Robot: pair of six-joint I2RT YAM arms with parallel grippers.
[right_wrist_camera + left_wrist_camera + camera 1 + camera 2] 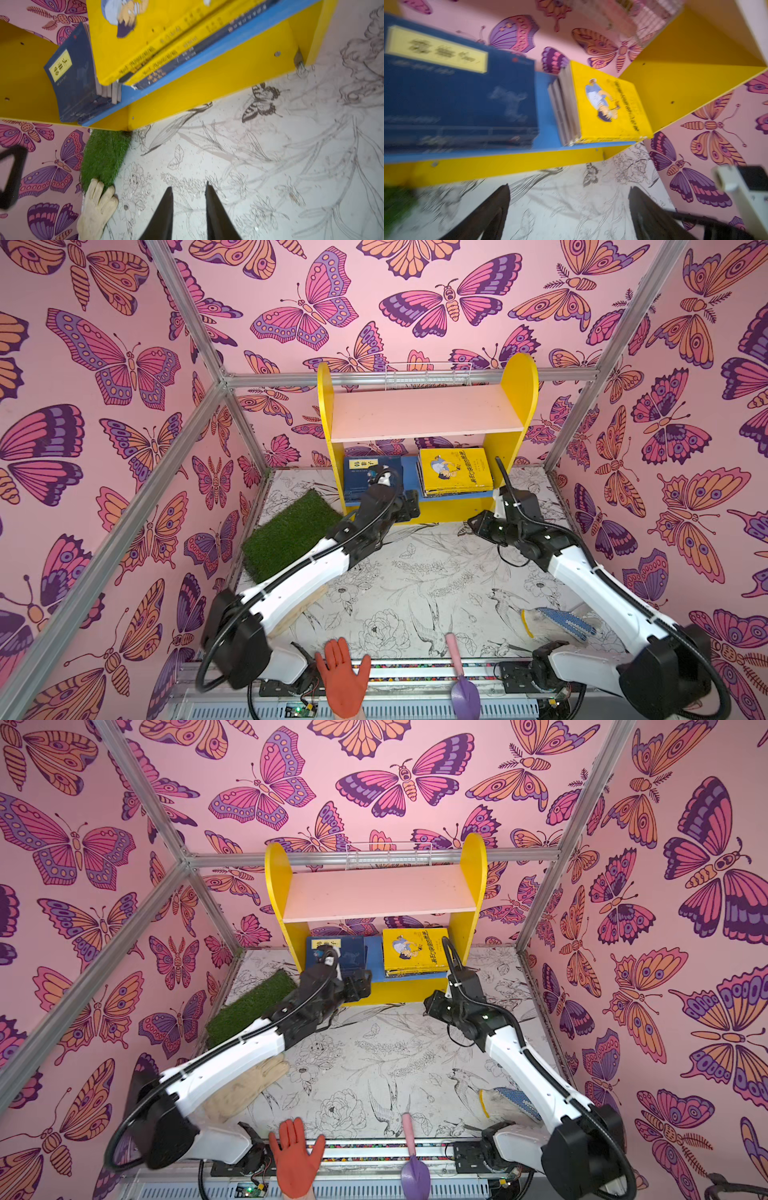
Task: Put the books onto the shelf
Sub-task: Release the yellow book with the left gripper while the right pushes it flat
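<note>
While the left gripper (570,187) hangs with its fingers (492,214) spread wide on nothing, the right gripper (189,186) shows its two nearly together, a thin gap between, also empty. Both hover just before the shelf (519,398). On its blue lower board (547,124) lie the books (608,104), flat: a navy stack (361,479) and a yellow-topped stack (455,470). Such thin paperbacks likely feel light and bendy, with slick covers; the firmer spine edge seems the best hold.

Your left gripper (570,187) hangs above the worktop (560,220), jaws spread wide with nothing between. Ahead of it, on the shelf's (685,68) blue board (548,124), navy books (456,99) and a yellow-topped stack (610,108) lie flat, apart, the navy ones blurred.
</note>
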